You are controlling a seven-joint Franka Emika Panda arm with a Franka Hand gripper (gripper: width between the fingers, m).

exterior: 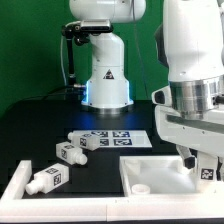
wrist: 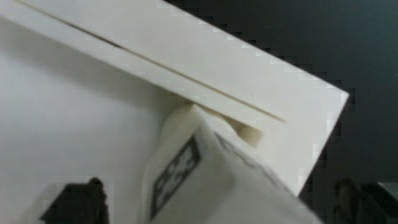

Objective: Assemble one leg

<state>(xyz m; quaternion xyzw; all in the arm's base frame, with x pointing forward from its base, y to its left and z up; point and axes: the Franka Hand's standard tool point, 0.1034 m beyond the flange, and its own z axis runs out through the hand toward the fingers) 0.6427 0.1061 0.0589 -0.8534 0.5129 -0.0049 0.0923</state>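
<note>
My gripper (exterior: 201, 163) hangs at the exterior view's right, over the near right part of the large white tray-like part (exterior: 150, 168). It is open around a white leg (exterior: 207, 172) whose tag shows just below the fingers. In the wrist view this tagged leg (wrist: 210, 165) is between the gripper's open dark fingers (wrist: 75, 203). The leg points down at a corner of the tray part (wrist: 107, 110), by its raised rim. Whether it touches the tray part is not clear. Three more legs lie on the black table (exterior: 98, 140) (exterior: 70, 153) (exterior: 45, 180).
The marker board (exterior: 128, 137) lies flat behind the tray part. The robot's base (exterior: 105, 80) stands at the back centre. A white raised border (exterior: 14, 186) runs along the table's front edge at the exterior view's left.
</note>
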